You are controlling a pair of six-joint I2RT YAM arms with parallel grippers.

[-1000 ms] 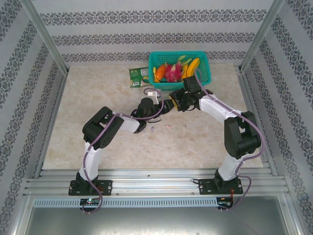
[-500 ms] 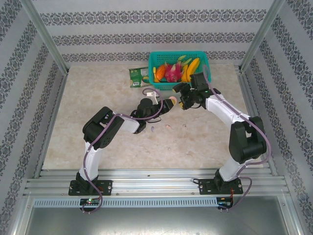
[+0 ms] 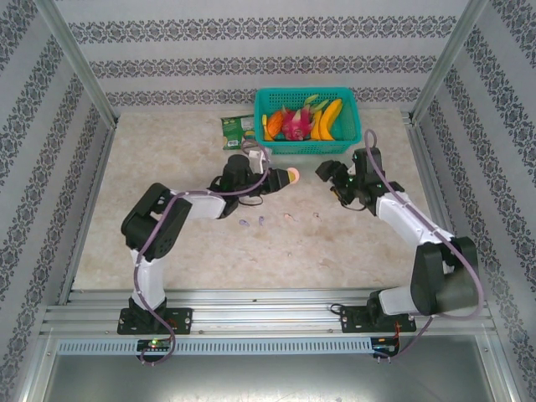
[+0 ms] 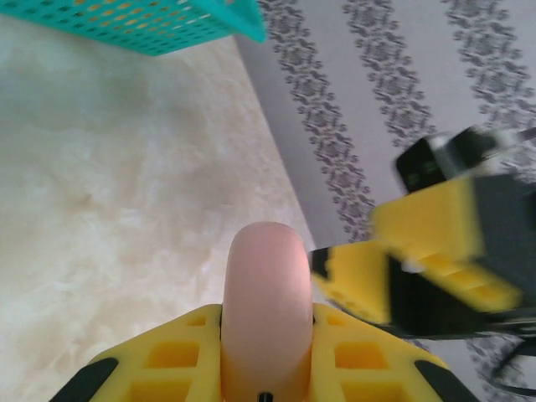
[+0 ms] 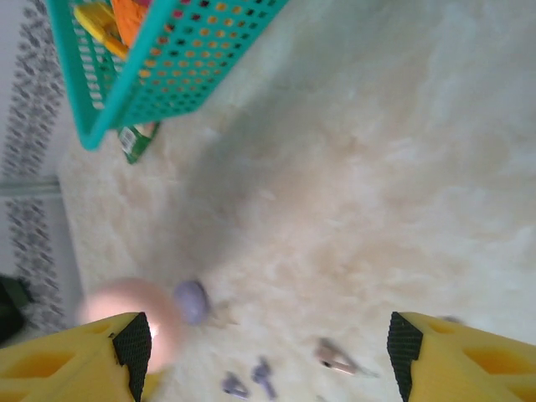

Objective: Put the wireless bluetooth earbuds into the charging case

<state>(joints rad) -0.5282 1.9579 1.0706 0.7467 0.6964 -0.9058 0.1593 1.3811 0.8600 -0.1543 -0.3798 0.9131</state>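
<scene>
Charging case (image 4: 266, 276): pale pink, round, coin-like. It stands edge-on, clamped between the yellow fingers of the left claw (image 4: 266, 333).

Earbuds lie loose on the worktop (image 3: 167, 184), nearer the arm bases than the case and in a rough row. First lavender earbud (image 3: 244, 224) and second lavender earbud (image 3: 261, 221) are close together. First pink earbud (image 3: 289, 216) and second pink earbud (image 3: 316, 214) lie to their right, spaced apart. All are too small to tell their orientation.

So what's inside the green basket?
The basket holds yellow bananas, a pink fruit and an orange fruit. Anything underneath them is covered.
</scene>
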